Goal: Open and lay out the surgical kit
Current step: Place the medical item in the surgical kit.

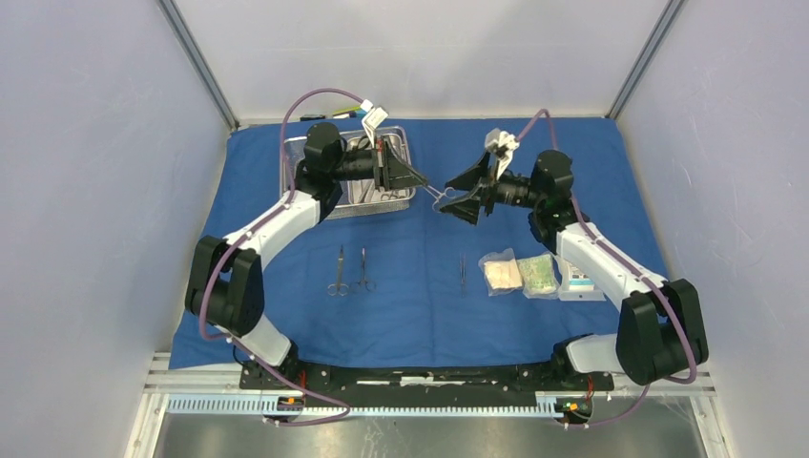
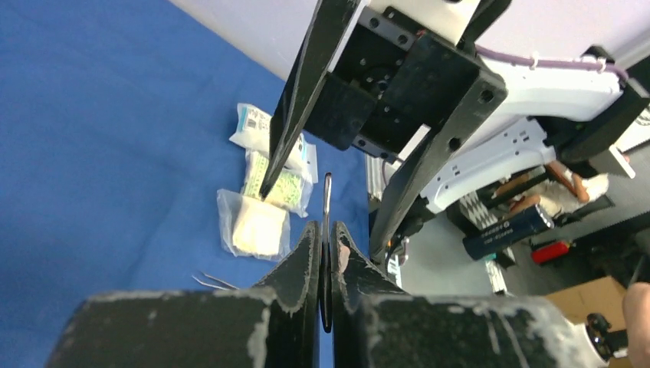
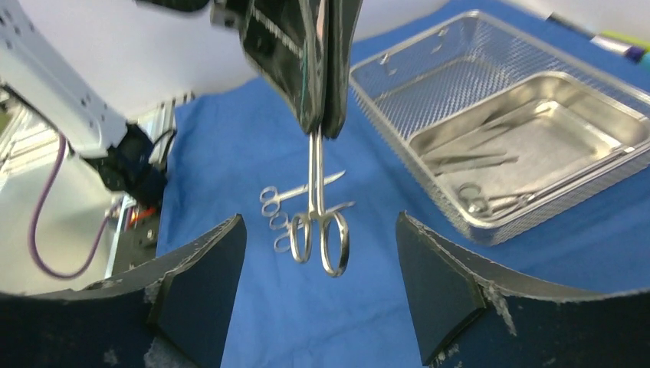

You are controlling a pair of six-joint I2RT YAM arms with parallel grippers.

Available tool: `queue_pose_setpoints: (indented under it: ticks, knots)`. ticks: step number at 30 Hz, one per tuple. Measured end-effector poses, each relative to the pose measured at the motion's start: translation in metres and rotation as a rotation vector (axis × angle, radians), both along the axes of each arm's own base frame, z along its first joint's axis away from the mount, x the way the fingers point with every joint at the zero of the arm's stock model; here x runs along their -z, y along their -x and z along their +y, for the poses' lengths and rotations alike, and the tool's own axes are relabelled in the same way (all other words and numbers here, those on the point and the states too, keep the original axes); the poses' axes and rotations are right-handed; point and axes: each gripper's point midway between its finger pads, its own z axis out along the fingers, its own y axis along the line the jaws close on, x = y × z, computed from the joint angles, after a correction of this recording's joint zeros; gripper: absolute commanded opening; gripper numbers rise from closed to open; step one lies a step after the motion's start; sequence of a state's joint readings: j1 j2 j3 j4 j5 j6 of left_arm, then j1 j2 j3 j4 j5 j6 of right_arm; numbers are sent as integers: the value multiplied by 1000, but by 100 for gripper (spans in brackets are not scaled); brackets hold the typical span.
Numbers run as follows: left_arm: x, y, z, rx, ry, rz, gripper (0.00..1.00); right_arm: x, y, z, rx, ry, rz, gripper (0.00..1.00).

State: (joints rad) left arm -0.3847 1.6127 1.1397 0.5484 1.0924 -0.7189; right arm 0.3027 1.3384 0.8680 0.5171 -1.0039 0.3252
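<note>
The blue cloth (image 1: 420, 305) lies spread flat. At its back left stands the wire-mesh tray (image 1: 405, 143), and the steel pan (image 3: 536, 138) inside it holds several instruments (image 3: 475, 157). My left gripper (image 1: 426, 184) is shut on the blades of a scissors-like instrument (image 3: 322, 241), which it holds above the cloth. The ring handles hang between the fingers (image 3: 444, 284) of my open right gripper (image 3: 320, 230) and touch neither. Two scissors (image 1: 339, 272) and tweezers (image 1: 463, 272) lie on the cloth. Three clear packets (image 1: 501, 274) sit to their right.
A few slim coloured pens lie behind the tray by the back wall. Both arms reach over the middle of the cloth. Grey walls close in the left and right sides. The metal rail (image 1: 429, 386) with the arm bases runs along the near edge.
</note>
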Motion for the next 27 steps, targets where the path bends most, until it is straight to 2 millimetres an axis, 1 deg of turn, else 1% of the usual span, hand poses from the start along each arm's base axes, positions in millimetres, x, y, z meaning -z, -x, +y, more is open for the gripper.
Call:
queue_pose_setpoints:
  ticks: [2, 3, 6, 8, 14, 15, 20, 22, 24, 25, 27]
  knots:
    - [2, 6, 1, 32, -28, -8, 2, 16, 6, 3, -32, 47, 15, 72]
    - [3, 9, 2, 49, -43, -7, 2, 23, 12, 8, -60, 64, 21, 71]
    - [12, 17, 5, 81, -79, 3, 2, 35, 23, 15, -111, 96, 32, 67]
    - [19, 20, 7, 95, -104, 14, 2, 39, 29, 18, -137, 106, 33, 65]
    - [37, 32, 9, 128, -174, 42, 2, 44, 38, 25, -181, 116, 24, 53]
    - [39, 34, 10, 132, -181, 43, 2, 46, 38, 26, -187, 118, 27, 49]
    - [43, 40, 11, 144, -199, 50, 2, 60, 41, 32, -218, 133, 70, 25]
    - [44, 41, 12, 142, -204, 43, 2, 62, 44, 34, -235, 133, 83, 14]
    - [45, 41, 13, 145, -206, 44, 2, 62, 46, 36, -248, 133, 83, 1]
    - [45, 42, 13, 148, -206, 42, 4, 62, 47, 36, -248, 133, 87, 0]
    - [44, 41, 13, 146, -207, 16, 14, 62, 46, 36, -235, 132, 119, 0]
